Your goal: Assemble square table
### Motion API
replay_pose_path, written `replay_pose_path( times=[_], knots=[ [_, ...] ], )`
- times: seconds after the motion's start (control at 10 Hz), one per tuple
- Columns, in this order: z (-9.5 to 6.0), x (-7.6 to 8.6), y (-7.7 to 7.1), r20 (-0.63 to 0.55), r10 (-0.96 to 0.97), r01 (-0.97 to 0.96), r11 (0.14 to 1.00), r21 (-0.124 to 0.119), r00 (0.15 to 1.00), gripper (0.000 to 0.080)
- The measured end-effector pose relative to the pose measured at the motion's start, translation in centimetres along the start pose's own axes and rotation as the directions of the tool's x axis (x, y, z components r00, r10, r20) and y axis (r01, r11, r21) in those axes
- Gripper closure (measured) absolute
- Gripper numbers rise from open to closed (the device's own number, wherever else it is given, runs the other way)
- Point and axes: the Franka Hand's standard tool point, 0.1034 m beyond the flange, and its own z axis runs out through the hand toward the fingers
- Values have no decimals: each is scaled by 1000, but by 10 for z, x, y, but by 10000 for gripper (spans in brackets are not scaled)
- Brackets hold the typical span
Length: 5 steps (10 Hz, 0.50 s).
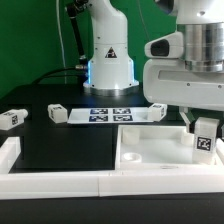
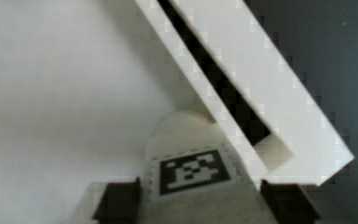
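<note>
The white square slab (image 1: 150,150) with its raised rim lies at the exterior view's right. My gripper (image 1: 203,124) is shut on a short white leg (image 1: 203,141) with a black-and-white tag and holds it upright over the slab's right part. In the wrist view the leg (image 2: 194,165) sits between the two dark fingers (image 2: 119,203) of the gripper (image 2: 199,207), above the slab's flat face (image 2: 69,100) and next to its rim (image 2: 229,75). Three more legs lie apart: one at the far left (image 1: 12,118), one beside the marker board (image 1: 57,113), one behind the slab (image 1: 157,108).
The marker board (image 1: 110,113) lies flat in front of the robot base (image 1: 108,60). Long white border rails (image 1: 60,181) run along the front and left of the black table. A cable hangs at the back left.
</note>
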Motion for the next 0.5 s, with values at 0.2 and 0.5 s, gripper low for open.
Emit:
replay_pose_path(
  times=[0.2, 0.5],
  knots=[
    [0, 4, 6, -5, 38, -38, 999, -14, 999, 482],
    [0, 4, 6, -3, 28, -28, 1000, -15, 1000, 482]
  ],
)
